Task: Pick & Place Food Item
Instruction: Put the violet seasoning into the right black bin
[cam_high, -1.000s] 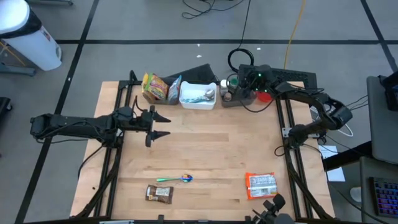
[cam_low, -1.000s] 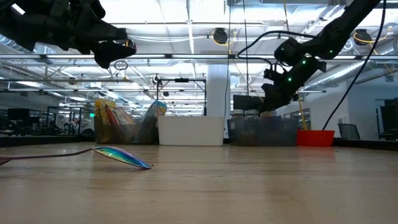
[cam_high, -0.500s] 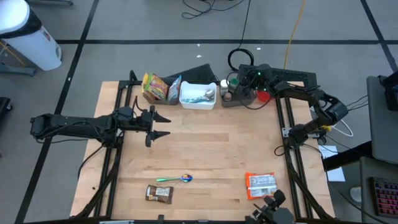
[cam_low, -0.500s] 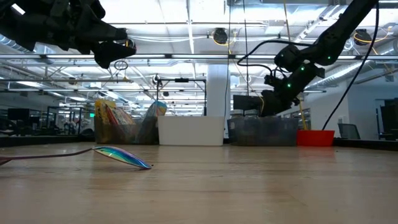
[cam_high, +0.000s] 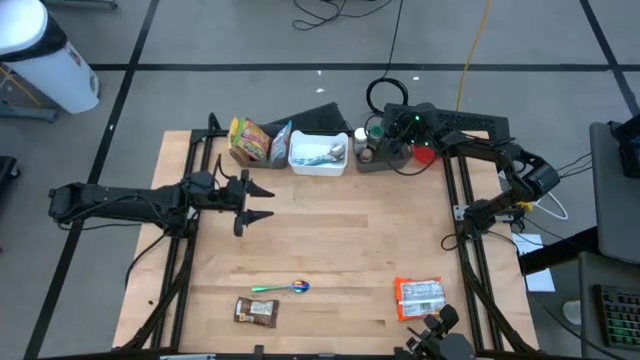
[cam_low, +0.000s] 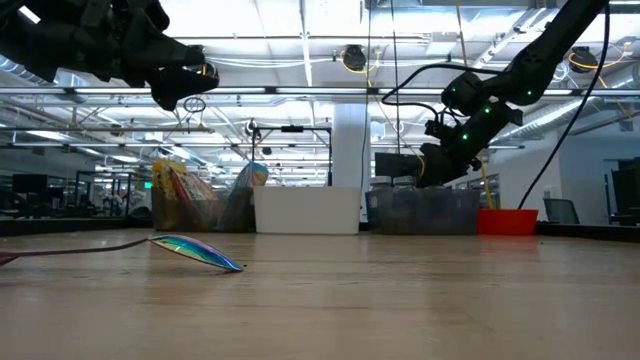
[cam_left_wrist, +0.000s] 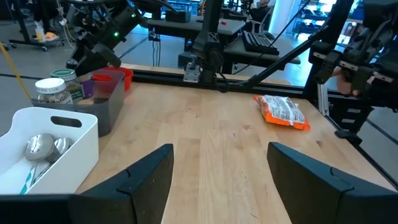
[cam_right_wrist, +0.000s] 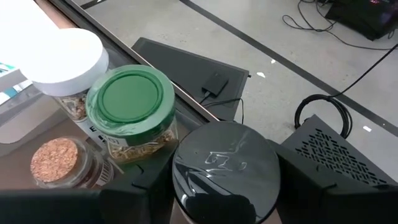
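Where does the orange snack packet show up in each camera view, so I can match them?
High view: the orange snack packet lies near the table's front right corner.
Low view: not in it.
Left wrist view: it lies on the wood far ahead, to the right of the grey bin.
Right wrist view: not in it.
Shared landmark: the white tub at the table's back edge, also in the left wrist view.

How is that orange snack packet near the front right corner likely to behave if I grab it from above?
The orange snack packet lies flat with crinkled, shiny film, so it will probably flex and sag rather than stay stiff. That glossy wrap may be somewhat slippery between the fingers. It looks thin and puffy, so likely light; a push would probably slide it across the wooden table, not tip it.
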